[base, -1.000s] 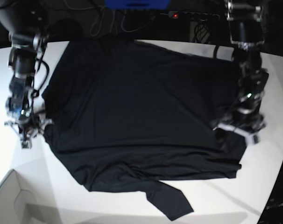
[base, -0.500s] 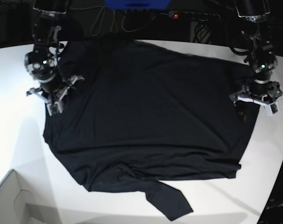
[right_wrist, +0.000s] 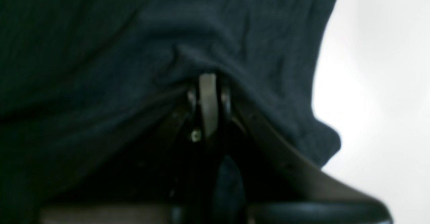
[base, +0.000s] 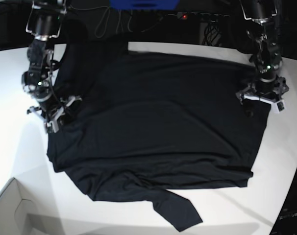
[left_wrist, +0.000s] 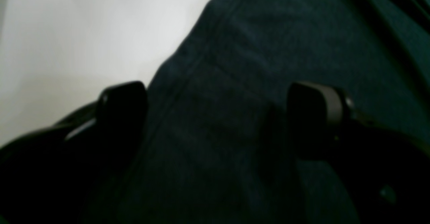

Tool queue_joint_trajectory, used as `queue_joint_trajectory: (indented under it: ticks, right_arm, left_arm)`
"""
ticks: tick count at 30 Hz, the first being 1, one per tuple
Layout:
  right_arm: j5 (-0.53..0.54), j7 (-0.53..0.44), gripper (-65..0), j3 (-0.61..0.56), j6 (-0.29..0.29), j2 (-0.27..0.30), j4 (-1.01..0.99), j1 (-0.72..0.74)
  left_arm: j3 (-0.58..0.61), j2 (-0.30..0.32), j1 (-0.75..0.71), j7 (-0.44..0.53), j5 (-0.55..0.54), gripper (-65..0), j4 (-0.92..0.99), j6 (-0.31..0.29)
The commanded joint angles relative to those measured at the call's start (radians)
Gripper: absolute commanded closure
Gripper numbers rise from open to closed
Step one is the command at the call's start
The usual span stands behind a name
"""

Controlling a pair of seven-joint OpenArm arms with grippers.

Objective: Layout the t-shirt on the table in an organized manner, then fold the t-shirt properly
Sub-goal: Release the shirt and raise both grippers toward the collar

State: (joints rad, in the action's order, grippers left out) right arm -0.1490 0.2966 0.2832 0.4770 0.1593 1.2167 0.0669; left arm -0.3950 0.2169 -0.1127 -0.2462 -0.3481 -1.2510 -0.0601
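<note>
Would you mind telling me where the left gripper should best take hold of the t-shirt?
Probably the side edge of the t-shirt under the open left gripper, coming straight down. In the left wrist view one finger sits by the hem over the table, so closing should pinch fabric.

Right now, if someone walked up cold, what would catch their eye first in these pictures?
The black t-shirt fills most of the white table, with one sleeve trailing off its near edge. The right gripper is shut on the shirt's edge at the base view's left, bunching the cloth, while the left gripper stands open over the opposite edge.
</note>
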Motion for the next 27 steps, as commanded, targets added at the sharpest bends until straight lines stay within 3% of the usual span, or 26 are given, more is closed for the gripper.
queue_joint_trajectory:
  ticks: [1, 6, 13, 18, 27]
  right_arm:
    - [-0.042, 0.071, 0.0, 0.003, -0.011, 0.024, -0.03, 0.026]
    - [-0.045, 0.042, 0.0, 0.003, -0.011, 0.075, -0.185, 0.158]
    - [-0.047, 0.031, 0.0, 0.003, -0.011, 0.127, -0.285, 0.271]
    - [-0.048, 0.036, 0.0, 0.001, -0.011, 0.128, -0.28, 0.317]
    - [-0.042, 0.175, 0.0, 0.003, -0.011, 0.128, 0.186, 0.139]
  left_arm:
    - [0.017, 0.003, 0.009, -0.023, -0.016, -65.0, 0.007, -0.047]
    - [0.028, -0.009, 0.074, -0.025, -0.016, -65.0, 0.089, -0.128]
    - [0.026, -0.037, 0.146, -0.025, -0.013, -65.0, 0.123, -0.131]
    - [0.026, -0.037, 0.201, -0.026, -0.013, -65.0, 0.118, -0.131]
    - [0.023, -0.038, 0.204, -0.028, -0.015, -65.0, -0.017, -0.134]
